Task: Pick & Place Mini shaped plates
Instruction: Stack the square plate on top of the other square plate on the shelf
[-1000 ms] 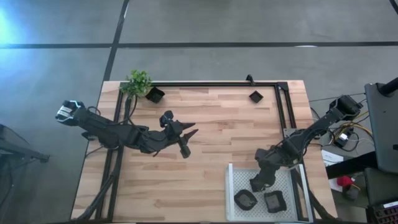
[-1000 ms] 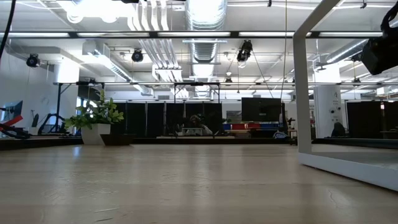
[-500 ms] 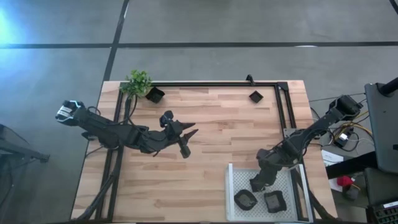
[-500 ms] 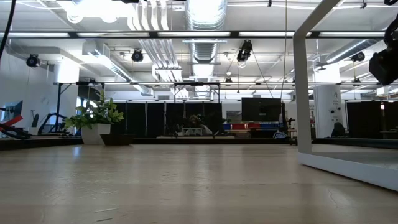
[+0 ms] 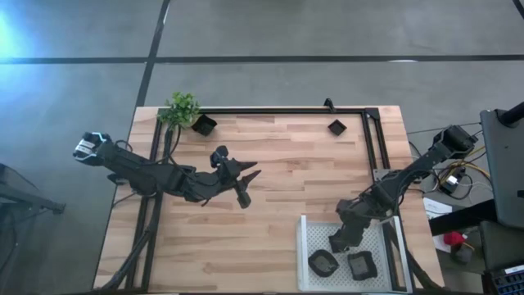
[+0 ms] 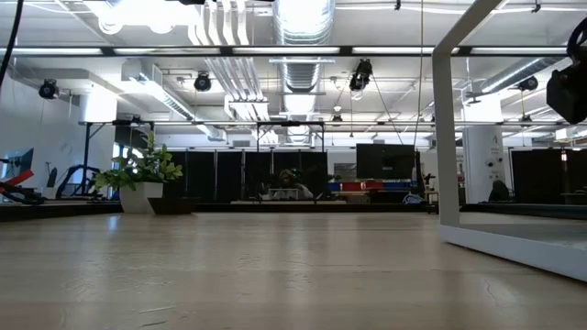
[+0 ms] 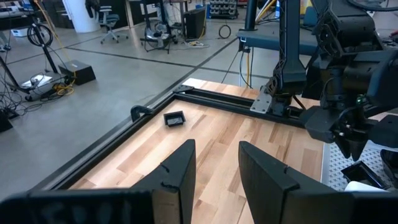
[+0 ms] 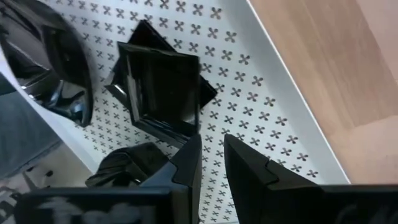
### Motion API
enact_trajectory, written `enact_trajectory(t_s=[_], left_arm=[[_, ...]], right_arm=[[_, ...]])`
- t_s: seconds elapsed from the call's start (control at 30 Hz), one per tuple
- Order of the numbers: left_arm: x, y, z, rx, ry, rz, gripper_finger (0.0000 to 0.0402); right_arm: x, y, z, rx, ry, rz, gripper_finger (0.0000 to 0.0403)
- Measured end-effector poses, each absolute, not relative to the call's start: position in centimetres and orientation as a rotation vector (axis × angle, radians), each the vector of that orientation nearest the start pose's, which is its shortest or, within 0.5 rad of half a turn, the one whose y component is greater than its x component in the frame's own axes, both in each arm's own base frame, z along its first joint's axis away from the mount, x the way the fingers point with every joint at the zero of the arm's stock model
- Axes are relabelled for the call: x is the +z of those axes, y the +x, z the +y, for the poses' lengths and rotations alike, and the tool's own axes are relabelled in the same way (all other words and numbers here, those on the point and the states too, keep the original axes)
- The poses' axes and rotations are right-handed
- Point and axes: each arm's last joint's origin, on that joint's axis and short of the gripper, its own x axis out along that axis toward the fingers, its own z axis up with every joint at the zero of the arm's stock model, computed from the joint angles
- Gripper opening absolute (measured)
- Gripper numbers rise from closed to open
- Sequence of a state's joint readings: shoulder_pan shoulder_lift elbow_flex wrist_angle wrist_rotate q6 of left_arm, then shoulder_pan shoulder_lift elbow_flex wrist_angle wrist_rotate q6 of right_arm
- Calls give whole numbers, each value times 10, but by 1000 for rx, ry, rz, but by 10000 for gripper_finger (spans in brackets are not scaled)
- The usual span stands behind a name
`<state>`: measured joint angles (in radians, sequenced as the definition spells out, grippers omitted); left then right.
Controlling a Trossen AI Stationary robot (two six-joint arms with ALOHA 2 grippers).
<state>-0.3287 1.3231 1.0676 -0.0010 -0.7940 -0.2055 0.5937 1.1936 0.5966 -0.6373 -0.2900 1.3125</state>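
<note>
- Progress, judged: early. At least 3 plates (image 5: 361,265) lie in the white tray (image 5: 306,230); 2 others (image 5: 336,127) left on the wood table (image 5: 286,188), at its far edge, one by the plant (image 5: 182,106).
- R gripper (image 5: 340,243) over tray, jaws part open w/ a narrow gap, nothing held.
- L gripper (image 5: 252,174) waits mid-table, far from tray, open, empty.
- Plates: glossy black, raised rims, square or wavy. Tray: perforated.

The right tool (image 5: 337,243) has edged slightly over the white tray (image 5: 308,246); its fingers have narrowed a little.
</note>
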Motion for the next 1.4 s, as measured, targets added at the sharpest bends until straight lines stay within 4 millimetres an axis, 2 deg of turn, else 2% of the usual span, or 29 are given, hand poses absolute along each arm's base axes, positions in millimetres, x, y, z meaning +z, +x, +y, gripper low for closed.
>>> enact_trajectory(t_s=[0.4,0.63,0.9,1.13,1.4], left_arm=[[333,284,-75,483,-63,170,117],[333,284,-75,482,-63,171,117],[333,284,-75,483,-63,171,117],[333,284,-75,482,-63,171,117],[333,284,-75,482,-63,171,117]], right_arm=[[157,145,108,-316,944,1558,63],[162,155,115,-215,1007,1486,63],[159,161,119,-177,1025,1467,63],[163,170,125,-47,1029,1388,63],[163,170,125,-70,1043,1392,63]])
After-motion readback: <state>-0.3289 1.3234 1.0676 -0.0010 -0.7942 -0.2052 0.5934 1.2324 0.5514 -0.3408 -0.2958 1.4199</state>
